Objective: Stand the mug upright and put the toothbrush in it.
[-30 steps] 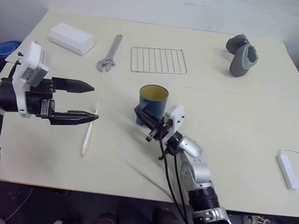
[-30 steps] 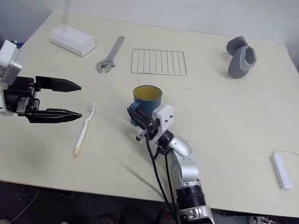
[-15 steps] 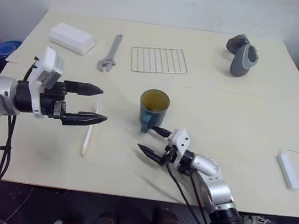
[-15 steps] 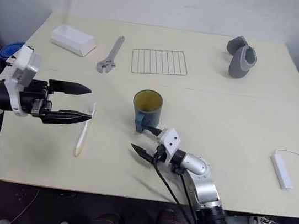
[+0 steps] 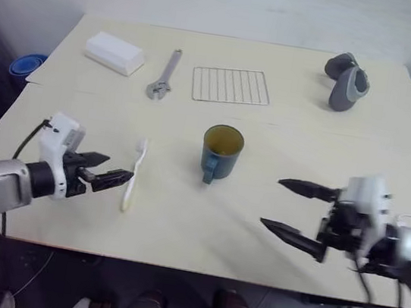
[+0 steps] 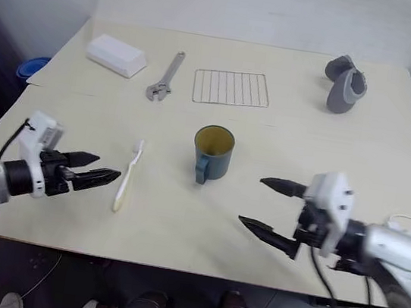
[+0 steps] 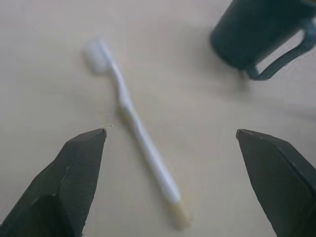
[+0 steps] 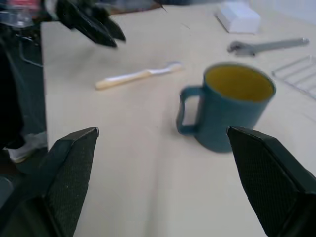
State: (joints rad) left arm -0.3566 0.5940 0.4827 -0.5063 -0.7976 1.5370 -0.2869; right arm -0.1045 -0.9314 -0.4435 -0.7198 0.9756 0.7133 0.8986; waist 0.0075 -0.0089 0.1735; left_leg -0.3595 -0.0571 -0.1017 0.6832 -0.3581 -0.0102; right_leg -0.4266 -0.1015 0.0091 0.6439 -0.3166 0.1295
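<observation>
The mug stands upright near the middle of the pale worktop, its yellowish inside facing up and its handle turned toward the near edge. The toothbrush lies flat on the worktop to the left of the mug and apart from it, bristle head pointing away from the robot and yellowish handle end nearest it. The left gripper hovers low just left of the toothbrush, its jaws spread and holding nothing, fingertips close to the handle without touching it. The right gripper hangs over the worktop to the right of the mug, well apart from it, jaws spread wide and empty, pointing toward the mug. Along the far side of the worktop lie a white box, a wrench, a wire rack and two grey curved objects.
</observation>
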